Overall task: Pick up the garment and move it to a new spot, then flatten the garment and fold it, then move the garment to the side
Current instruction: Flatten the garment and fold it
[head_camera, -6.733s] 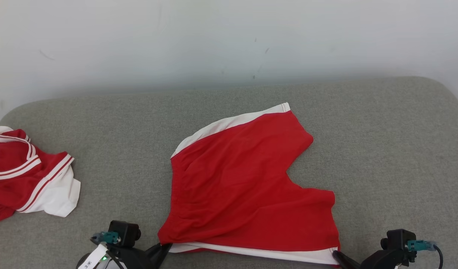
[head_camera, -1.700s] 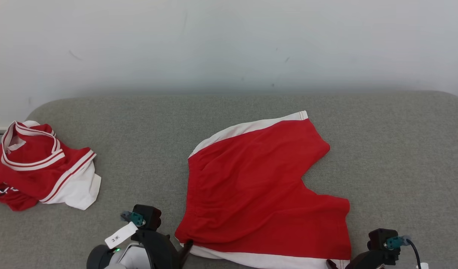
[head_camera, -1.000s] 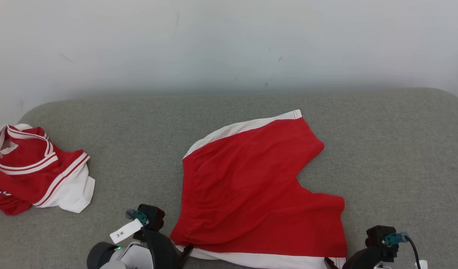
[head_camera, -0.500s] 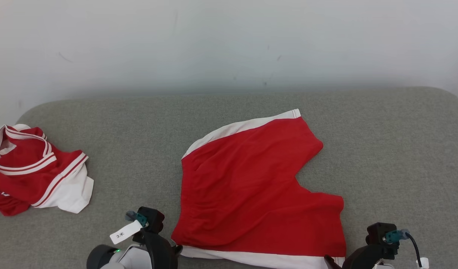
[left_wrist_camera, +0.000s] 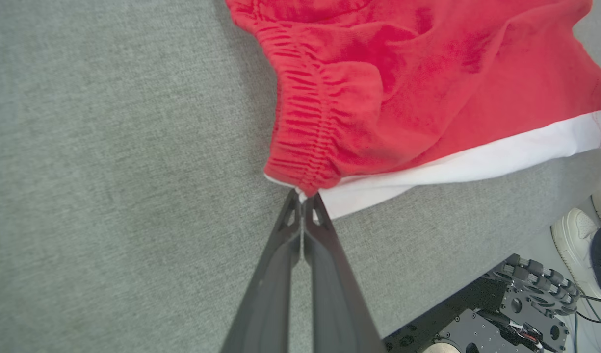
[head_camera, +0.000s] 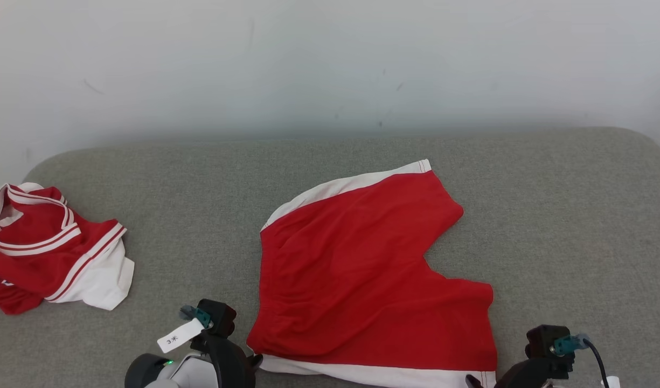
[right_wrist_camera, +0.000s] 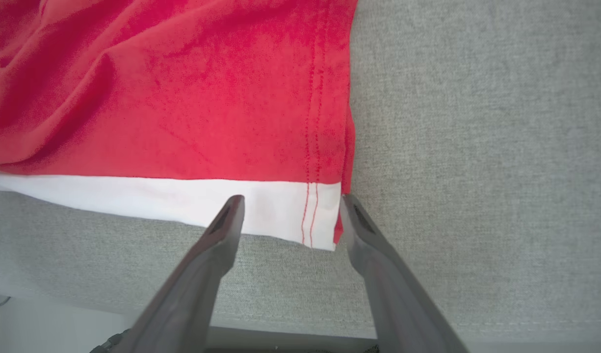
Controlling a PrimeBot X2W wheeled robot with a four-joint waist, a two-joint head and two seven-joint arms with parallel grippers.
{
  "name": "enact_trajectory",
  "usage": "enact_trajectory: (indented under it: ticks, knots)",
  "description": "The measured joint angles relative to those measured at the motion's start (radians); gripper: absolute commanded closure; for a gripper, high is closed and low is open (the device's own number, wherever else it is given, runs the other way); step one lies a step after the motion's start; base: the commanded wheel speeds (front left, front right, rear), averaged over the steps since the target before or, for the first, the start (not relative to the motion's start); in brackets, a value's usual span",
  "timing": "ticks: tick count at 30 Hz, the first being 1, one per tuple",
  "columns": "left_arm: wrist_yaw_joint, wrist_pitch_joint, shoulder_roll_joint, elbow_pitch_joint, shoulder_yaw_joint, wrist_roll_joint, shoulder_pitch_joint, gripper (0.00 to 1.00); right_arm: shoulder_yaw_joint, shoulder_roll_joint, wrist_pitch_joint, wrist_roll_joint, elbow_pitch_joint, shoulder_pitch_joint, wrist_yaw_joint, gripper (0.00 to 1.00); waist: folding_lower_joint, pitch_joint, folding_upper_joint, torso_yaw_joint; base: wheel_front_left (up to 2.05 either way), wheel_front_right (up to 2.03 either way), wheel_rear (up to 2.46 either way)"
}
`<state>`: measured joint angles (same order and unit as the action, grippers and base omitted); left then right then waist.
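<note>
The left gripper (left_wrist_camera: pixel 302 195) has its fingers (left_wrist_camera: pixel 275 274) pressed tight together, the tips apparently nipping a corner of the garment (left_wrist_camera: pixel 428 73). The right gripper (right_wrist_camera: pixel 291 198) holds its fingers spread wide. Both wrists sit at the head view's bottom edge.

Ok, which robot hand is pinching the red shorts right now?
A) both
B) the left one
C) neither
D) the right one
B: the left gripper is shut on the waistband corner of the shorts, while the right gripper stands open around the hem corner.
</note>
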<state>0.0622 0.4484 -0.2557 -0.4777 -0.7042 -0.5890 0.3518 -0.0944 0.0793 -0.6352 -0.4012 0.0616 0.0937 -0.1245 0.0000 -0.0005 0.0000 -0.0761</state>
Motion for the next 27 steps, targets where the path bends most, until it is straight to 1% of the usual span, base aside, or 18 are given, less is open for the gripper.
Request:
enact_trajectory:
  ticks: [3, 6, 7, 8, 14, 15, 16, 27]
  knots:
    - [0.000, 0.000, 0.001, 0.000, -0.002, 0.000, 0.000, 1.00, 0.013, -0.002, -0.016, 0.000, 0.011, 0.007, 0.000, 0.00, 0.0000, 0.000, 0.0000, 0.001, 0.00, 0.00, 0.00]
    - [0.001, 0.000, 0.001, -0.001, -0.005, 0.000, 0.000, 1.00, 0.028, -0.004, -0.024, 0.000, 0.025, 0.007, 0.000, 0.09, 0.0000, 0.001, 0.0000, 0.002, 0.00, 0.00, 0.00]
    - [0.001, 0.000, 0.001, -0.001, -0.006, 0.000, 0.000, 1.00, 0.031, -0.006, -0.026, 0.000, 0.028, 0.007, 0.000, 0.14, 0.0000, 0.001, 0.0000, 0.003, 0.00, 0.00, 0.00]
    - [0.001, 0.000, 0.001, -0.001, -0.007, 0.000, 0.000, 1.00, 0.033, -0.007, -0.027, 0.000, 0.029, 0.007, 0.000, 0.24, 0.0000, 0.001, 0.0000, 0.003, 0.00, 0.00, 0.00]
    - [0.001, 0.000, 0.001, -0.001, -0.010, 0.000, 0.000, 1.00, 0.041, -0.015, -0.044, 0.007, 0.034, 0.007, 0.000, 0.40, 0.0000, 0.004, 0.0000, 0.009, 0.00, 0.00, 0.00]
    - [0.001, 0.000, 0.001, -0.001, -0.010, 0.000, 0.000, 1.00, 0.041, -0.015, -0.044, 0.007, 0.035, 0.007, 0.000, 0.47, 0.0000, 0.004, 0.0000, 0.010, 0.00, 0.00, 0.00]
    - [0.001, 0.000, 0.001, -0.001, -0.010, 0.000, 0.000, 1.00, 0.042, -0.015, -0.051, 0.008, 0.035, 0.007, 0.000, 0.51, 0.0000, 0.005, 0.0000, 0.011, 0.00, 0.00, 0.00]
    - [0.001, 0.000, 0.001, 0.000, -0.009, 0.000, 0.000, 1.00, 0.061, -0.021, -0.064, 0.019, 0.047, 0.004, 0.000, 0.51, 0.0000, 0.016, 0.0000, 0.016, 0.00, 0.00, 0.00]
